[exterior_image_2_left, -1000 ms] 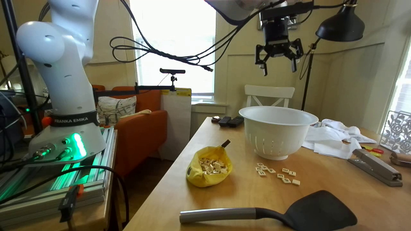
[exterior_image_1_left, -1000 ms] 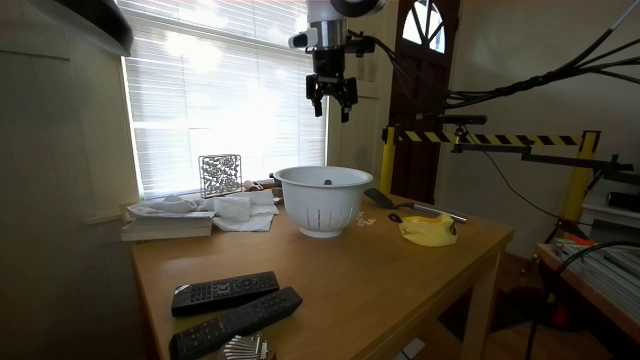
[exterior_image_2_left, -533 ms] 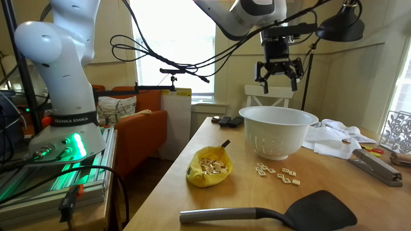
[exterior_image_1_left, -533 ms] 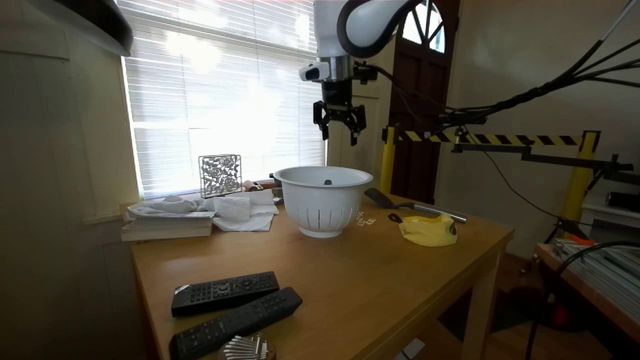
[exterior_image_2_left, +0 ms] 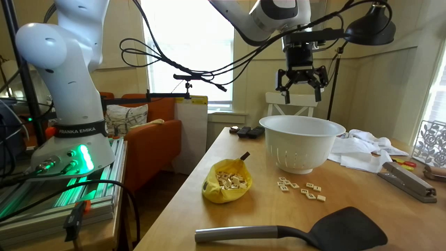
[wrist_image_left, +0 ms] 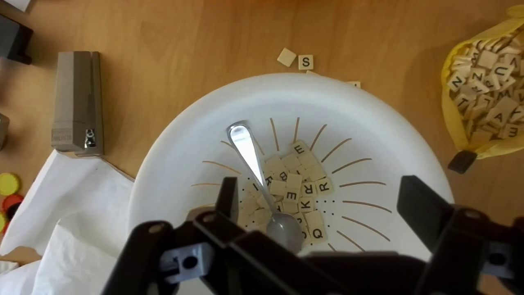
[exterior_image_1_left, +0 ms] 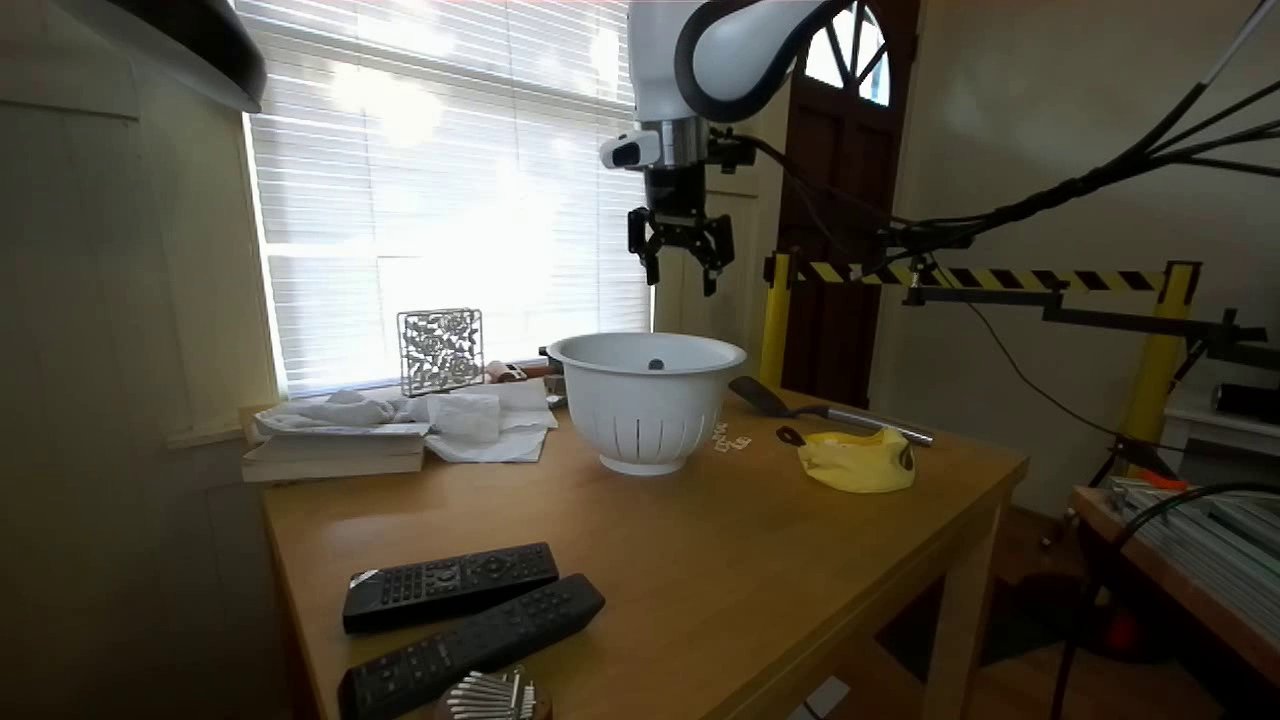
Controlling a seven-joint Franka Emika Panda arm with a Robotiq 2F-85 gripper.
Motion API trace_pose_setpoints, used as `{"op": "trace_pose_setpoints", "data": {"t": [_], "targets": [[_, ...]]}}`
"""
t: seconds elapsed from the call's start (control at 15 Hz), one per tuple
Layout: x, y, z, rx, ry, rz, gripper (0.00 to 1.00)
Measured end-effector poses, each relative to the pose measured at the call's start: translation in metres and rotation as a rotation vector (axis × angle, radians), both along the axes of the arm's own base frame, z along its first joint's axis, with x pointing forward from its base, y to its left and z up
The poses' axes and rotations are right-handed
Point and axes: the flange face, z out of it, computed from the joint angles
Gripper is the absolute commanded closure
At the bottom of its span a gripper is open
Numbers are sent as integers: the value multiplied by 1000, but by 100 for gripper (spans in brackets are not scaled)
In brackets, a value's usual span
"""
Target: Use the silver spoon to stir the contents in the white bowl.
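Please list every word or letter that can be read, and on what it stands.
"FRANKA EMIKA": black band on the arm.
"S": loose tile on the table.
"E", "B", "R", "K", "Q": letter tiles in the white bowl.
"N", "Z", "U", "A": tiles in the yellow bag.
Too small or blurred: many other tiles, stapler lettering, remote buttons.

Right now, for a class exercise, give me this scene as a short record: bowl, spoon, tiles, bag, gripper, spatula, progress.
Bowl: white, slotted, upright on the table
Spoon: silver, inside the bowl
Tiles: in the bowl beneath and around the spoon, loose on the table, and in the bag
Bag: yellow, open at the top
Gripper: open, above the bowl, holding nothing
Spatula: black and grey, on the table
Progress: spoon not yet grasped
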Motion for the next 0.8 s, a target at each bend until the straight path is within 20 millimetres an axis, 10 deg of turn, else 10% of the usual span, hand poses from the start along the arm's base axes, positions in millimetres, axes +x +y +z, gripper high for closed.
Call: {"op": "trace_pose_setpoints", "data": {"t": [0.8], "targets": [[-25, 5, -67, 49, 79, 156, 0]]}}
